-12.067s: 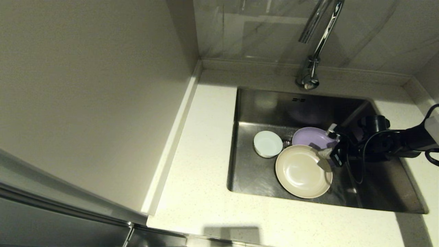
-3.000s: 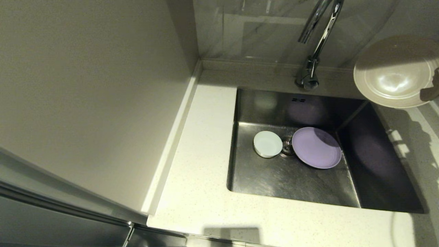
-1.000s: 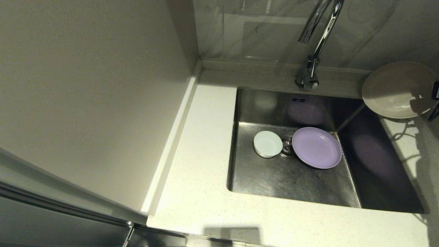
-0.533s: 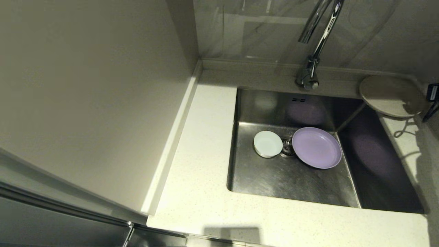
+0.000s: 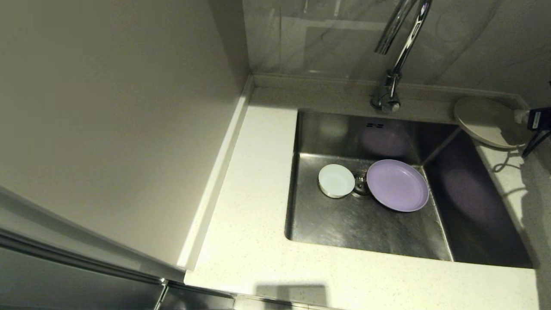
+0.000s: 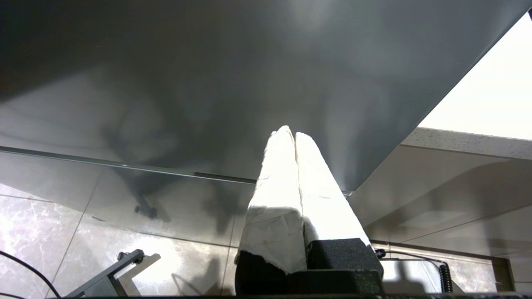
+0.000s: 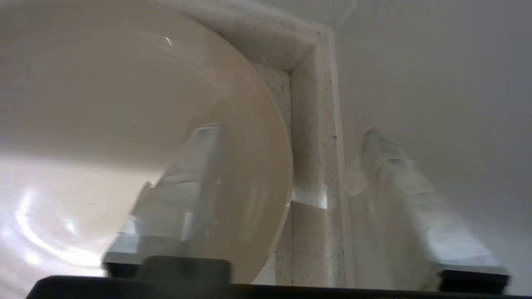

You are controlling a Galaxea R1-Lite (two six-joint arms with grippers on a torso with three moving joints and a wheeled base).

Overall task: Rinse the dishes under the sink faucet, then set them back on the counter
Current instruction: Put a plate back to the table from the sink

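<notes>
The beige plate (image 5: 486,122) lies on the counter (image 5: 254,181) at the back right corner, its near edge reaching over the sink's corner. My right gripper (image 5: 521,117) is at its right rim. In the right wrist view the right gripper (image 7: 291,166) stands open, one finger over the beige plate (image 7: 124,104) and the other beside the rim. The white bowl (image 5: 336,181) and the purple plate (image 5: 398,185) sit on the floor of the sink (image 5: 344,228) beside the drain. The faucet (image 5: 394,56) rises behind. My left gripper (image 6: 291,135) is shut and empty, parked low by a cabinet front.
A tall wall panel (image 5: 107,129) borders the counter on the left. The raised back edge (image 5: 327,84) and the tiled wall close off the rear. A cable (image 5: 531,144) hangs from my right wrist over the right strip of counter.
My right arm lifted the beige plate out of the sink and set it on the counter at the back right corner. Its fingers then opened off the rim. The bowl and purple plate have not moved.
</notes>
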